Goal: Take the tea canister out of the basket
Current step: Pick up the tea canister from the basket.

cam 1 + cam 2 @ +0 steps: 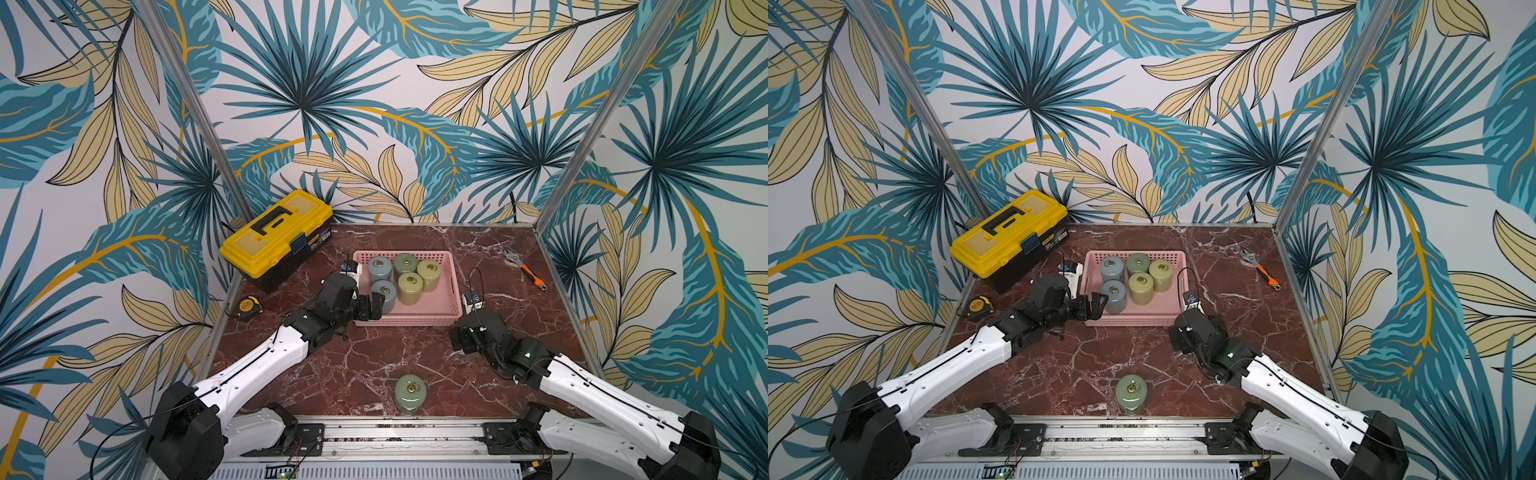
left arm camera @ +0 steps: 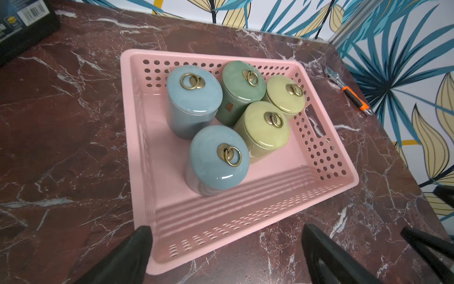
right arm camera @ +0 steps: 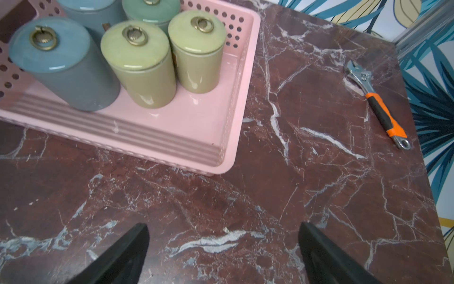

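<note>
The pink basket (image 1: 407, 320) (image 1: 1129, 321) stands mid-table and holds several upright tea canisters with brass ring lids: blue, green and yellow-green. The nearest blue canister (image 1: 384, 295) (image 2: 216, 159) (image 3: 56, 56) stands by the basket's near-left side. Another green canister (image 1: 409, 392) (image 1: 1131, 392) stands alone on the marble near the front edge. My left gripper (image 1: 370, 308) (image 1: 1091, 308) (image 2: 226, 230) is open over the basket's near-left corner, close to that blue canister, holding nothing. My right gripper (image 1: 461, 338) (image 1: 1177, 336) (image 3: 224, 228) is open above bare marble, just off the basket's near-right corner (image 3: 221, 167).
A yellow toolbox (image 1: 276, 235) sits at the back left, with a tape measure (image 1: 249, 307) in front of it. An orange-handled wrench (image 1: 525, 268) (image 3: 378, 105) (image 2: 348, 91) lies at the right. Patterned walls and metal posts enclose the table.
</note>
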`<state>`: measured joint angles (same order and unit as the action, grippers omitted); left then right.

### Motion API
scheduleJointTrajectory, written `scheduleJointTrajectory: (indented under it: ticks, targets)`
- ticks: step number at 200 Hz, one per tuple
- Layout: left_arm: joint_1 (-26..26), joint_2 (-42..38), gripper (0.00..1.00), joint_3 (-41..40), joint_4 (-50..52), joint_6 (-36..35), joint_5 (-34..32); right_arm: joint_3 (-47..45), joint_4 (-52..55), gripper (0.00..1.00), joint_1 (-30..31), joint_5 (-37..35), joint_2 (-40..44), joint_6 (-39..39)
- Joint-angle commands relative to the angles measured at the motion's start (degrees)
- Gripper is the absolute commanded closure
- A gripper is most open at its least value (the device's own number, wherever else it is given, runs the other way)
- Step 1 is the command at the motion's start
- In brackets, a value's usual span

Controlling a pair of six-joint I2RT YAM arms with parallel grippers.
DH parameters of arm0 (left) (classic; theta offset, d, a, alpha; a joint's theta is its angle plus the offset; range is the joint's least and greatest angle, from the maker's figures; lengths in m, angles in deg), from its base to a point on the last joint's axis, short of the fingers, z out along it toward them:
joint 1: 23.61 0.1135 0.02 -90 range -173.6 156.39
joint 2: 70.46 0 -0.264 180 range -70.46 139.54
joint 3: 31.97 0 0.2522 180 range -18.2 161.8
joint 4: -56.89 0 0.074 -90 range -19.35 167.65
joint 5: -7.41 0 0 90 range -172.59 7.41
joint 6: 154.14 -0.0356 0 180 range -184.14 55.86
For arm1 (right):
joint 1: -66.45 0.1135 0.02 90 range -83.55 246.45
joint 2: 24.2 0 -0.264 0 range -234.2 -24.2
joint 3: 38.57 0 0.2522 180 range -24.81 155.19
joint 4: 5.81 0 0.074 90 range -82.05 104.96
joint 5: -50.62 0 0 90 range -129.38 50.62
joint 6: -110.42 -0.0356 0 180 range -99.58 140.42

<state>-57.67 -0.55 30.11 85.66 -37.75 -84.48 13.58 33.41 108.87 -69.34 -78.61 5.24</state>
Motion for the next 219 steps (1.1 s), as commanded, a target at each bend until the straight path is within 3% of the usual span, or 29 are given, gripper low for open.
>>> scheduleJointTrajectory:
  ticks: [1,74,131,219]
  targets:
    - [-1.09,2.48,0.0,4.75,3.55,-1.49,-3.14,-2.61,-7.29,0.01,-0.87,0.8,0.46,2.59]
    - [-2.78,13.45,0.0,13.51,9.13,-2.56,-4.72,-10.25,-23.09,0.01,-1.63,5.09,-0.46,4.9]
    - [-2.98,21.27,0.0,20.15,12.91,-3.4,-5.23,-10.18,-23.85,0.01,-1.7,7.71,-2.89,4.3]
    - [-2.99,29.32,0.0,25.56,14.91,-3.36,-7.42,-10.71,-23.58,0.01,-1.67,6.13,-1.22,4.3]
